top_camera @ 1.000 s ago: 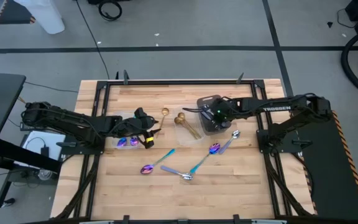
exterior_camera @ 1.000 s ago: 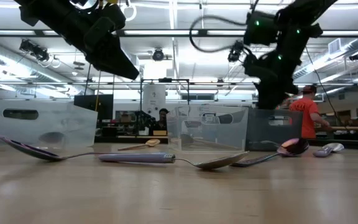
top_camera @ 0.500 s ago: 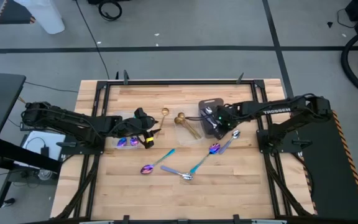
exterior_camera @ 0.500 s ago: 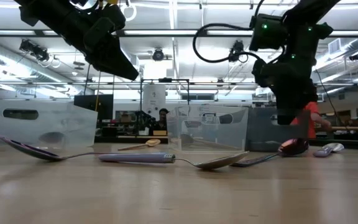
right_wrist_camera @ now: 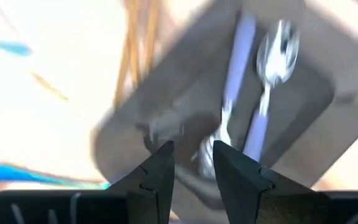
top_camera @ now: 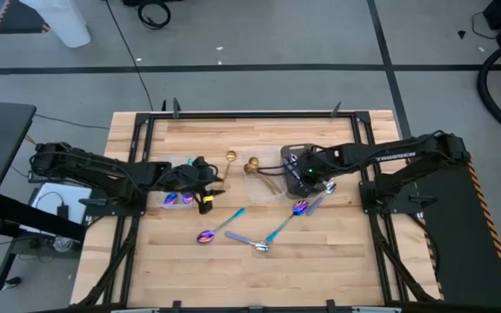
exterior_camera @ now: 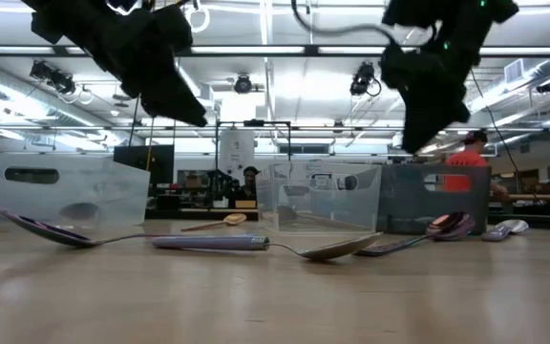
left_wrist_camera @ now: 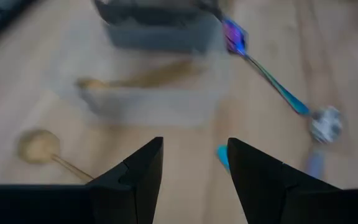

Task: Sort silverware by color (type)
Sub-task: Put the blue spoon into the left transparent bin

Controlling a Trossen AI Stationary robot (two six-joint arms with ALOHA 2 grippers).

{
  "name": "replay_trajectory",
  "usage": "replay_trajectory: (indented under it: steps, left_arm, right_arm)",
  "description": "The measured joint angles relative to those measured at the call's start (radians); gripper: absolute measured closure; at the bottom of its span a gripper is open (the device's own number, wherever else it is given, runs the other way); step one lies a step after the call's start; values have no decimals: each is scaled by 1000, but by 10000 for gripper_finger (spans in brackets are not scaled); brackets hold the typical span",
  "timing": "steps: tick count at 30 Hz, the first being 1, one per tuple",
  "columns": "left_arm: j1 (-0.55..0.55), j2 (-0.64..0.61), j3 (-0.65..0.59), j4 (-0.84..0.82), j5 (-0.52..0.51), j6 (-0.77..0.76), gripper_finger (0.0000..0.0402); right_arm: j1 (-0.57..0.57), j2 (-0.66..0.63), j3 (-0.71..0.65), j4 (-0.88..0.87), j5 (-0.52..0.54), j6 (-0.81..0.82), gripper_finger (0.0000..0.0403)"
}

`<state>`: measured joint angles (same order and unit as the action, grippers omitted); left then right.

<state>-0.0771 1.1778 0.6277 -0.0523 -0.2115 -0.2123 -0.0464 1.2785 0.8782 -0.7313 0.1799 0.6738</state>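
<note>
Silverware lies spread on the wooden table. Two iridescent spoons (top_camera: 207, 235) (top_camera: 300, 207) and a silver spoon (top_camera: 259, 248) rest flat near the middle, and another silver spoon (top_camera: 329, 187) lies beside the dark grey tray (top_camera: 290, 155). Gold spoons (top_camera: 252, 165) lie at the clear container (top_camera: 268, 181). Silver spoons (right_wrist_camera: 272, 50) lie in the tray. My right gripper (right_wrist_camera: 191, 149) hovers open above the tray, holding nothing. Left of the gold spoons, my left gripper (left_wrist_camera: 194, 146) hangs open and empty above the table.
A second clear container (top_camera: 179, 198) with purple spoons sits under the left arm. A lone gold spoon (top_camera: 230, 157) lies toward the far edge. Bare wood stretches along the near edge. In the low view, people (exterior_camera: 466, 158) show in the room behind the table.
My right gripper has risen and shifted toward the table's near edge, staying above the tray, its fingers as far apart as before. My left gripper has stayed in place and turned slightly at the wrist. Only the silverware in the tray has moved, along with the tray.
</note>
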Motion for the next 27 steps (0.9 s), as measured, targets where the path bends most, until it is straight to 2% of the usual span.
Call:
replay_trajectory:
  steps: [4, 14, 22, 27]
  left_arm:
    - [-17, 1, 0, -50, 30, -40, 214]
    - [-83, 1, 0, -77, 30, -152, 214]
    - [-155, 27, -1, -85, 8, -250, 214]
    - [-186, 104, 0, -79, 6, -305, 218]
  right_arm:
    - [49, -24, 20, 82, 93, -70, 283]
    - [180, -20, 11, 417, 148, -213, 283]
    - [258, -20, 9, 496, 245, -232, 283]
    - [294, -20, 9, 500, 301, -224, 283]
